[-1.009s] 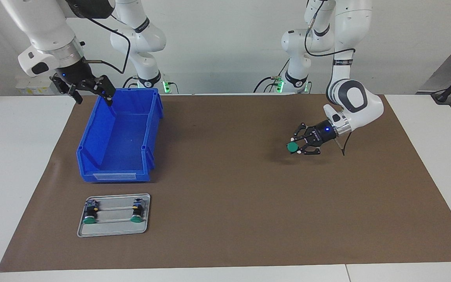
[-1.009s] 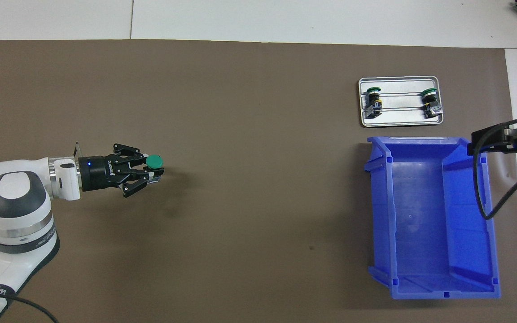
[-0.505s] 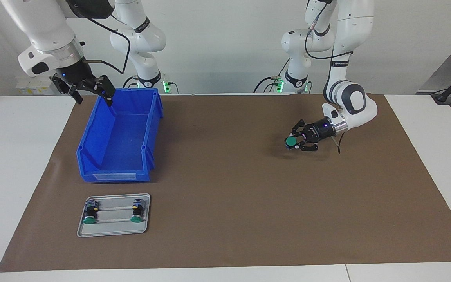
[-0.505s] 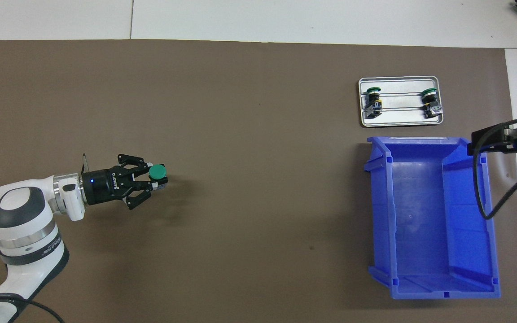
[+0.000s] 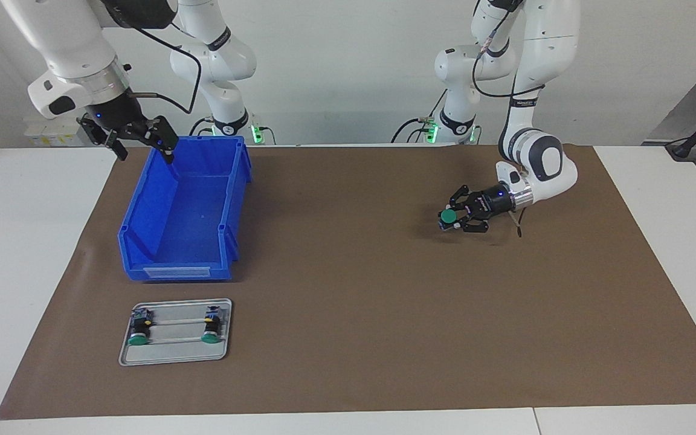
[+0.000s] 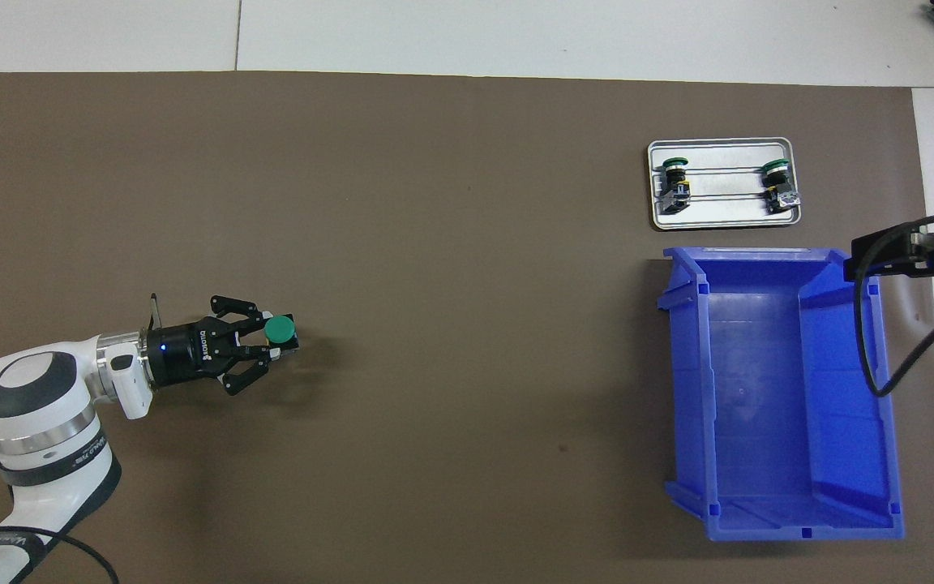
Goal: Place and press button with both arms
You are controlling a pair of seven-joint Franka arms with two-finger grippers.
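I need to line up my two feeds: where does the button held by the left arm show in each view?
Facing view: the button sits in the left gripper, over the brown mat at the left arm's end.
Overhead view: the button sits in the left gripper, over bare mat.
Shared landmark: the blue bin at the right arm's end of the table, with the metal tray beside it.

We saw a bright, even light from above. A soft dark shadow lay on the brown mat (image 5: pixel 348 290) just under the jaws of the left gripper (image 5: pixel 452 219). The blue bin (image 5: pixel 182 217) shone a little inside. Everything looked sharp.
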